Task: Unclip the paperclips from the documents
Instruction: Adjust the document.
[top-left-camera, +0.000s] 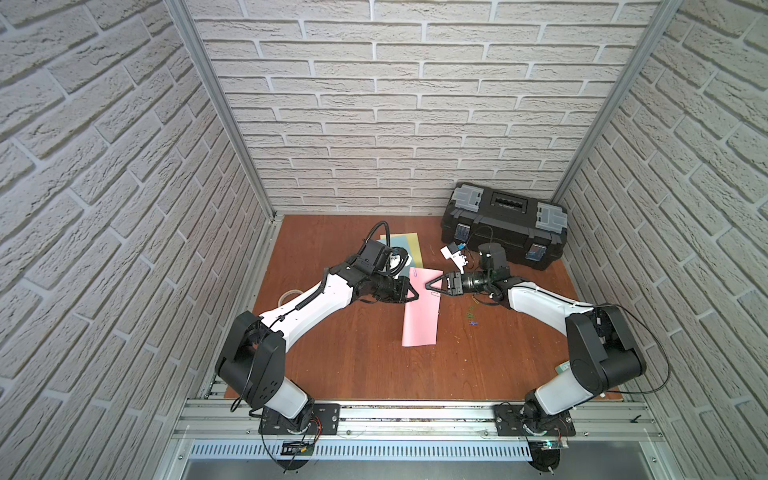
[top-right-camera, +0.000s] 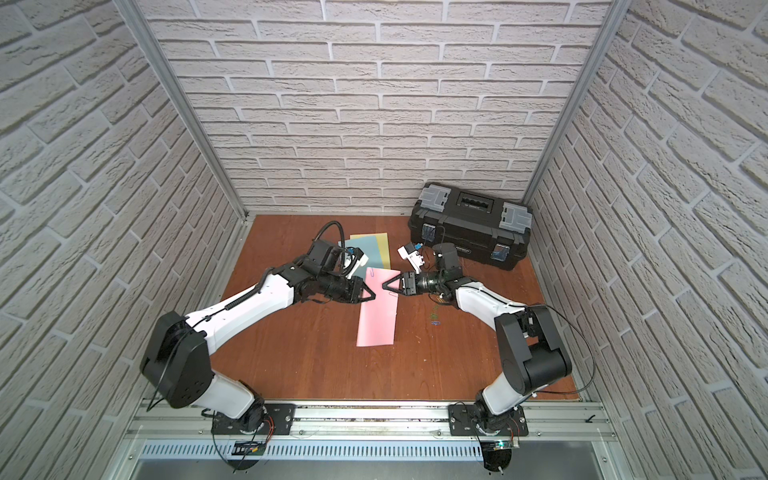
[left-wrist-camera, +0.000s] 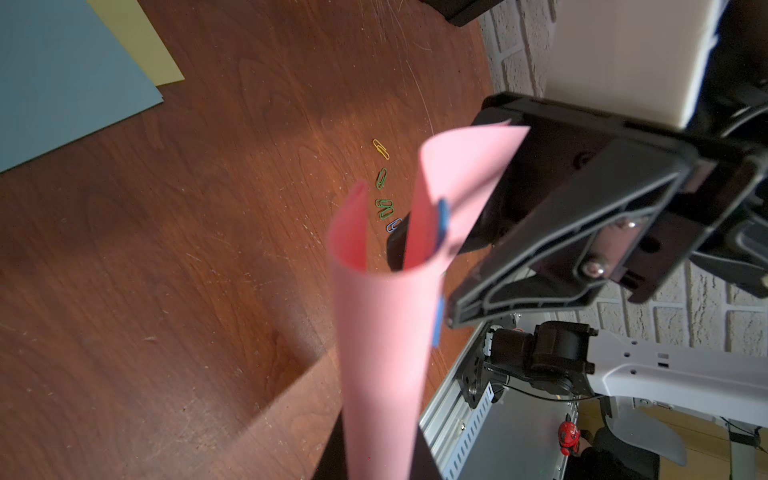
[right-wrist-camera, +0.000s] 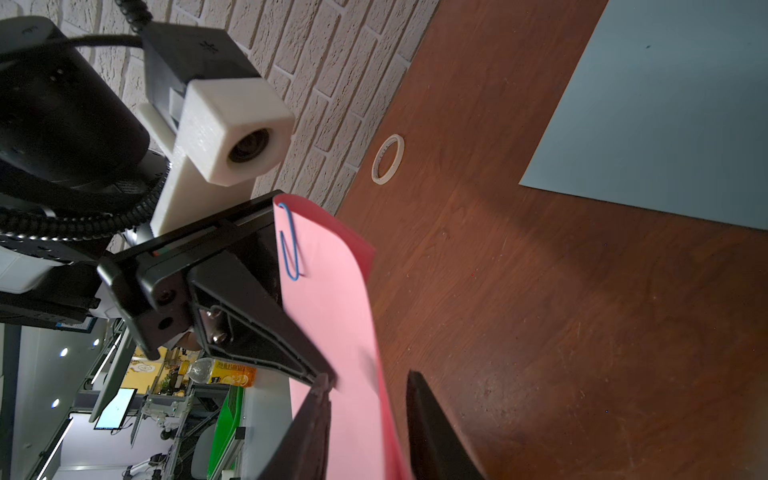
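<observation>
A black toolbox (top-left-camera: 505, 224) sits upper right of centre on the wooden table (top-left-camera: 353, 365). A pale tape ring (top-left-camera: 290, 290) lies left of centre.

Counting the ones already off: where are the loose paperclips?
In both top views, loose paperclips lie on the table between the pink sheet and the right arm.

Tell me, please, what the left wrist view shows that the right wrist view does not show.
Only the left wrist view: loose paperclips lying on the table, and the yellow sheet. Only the right wrist view: the tape ring. Both: the pink sheet, lifted off the wood, the light blue sheet, and the same table.
</observation>
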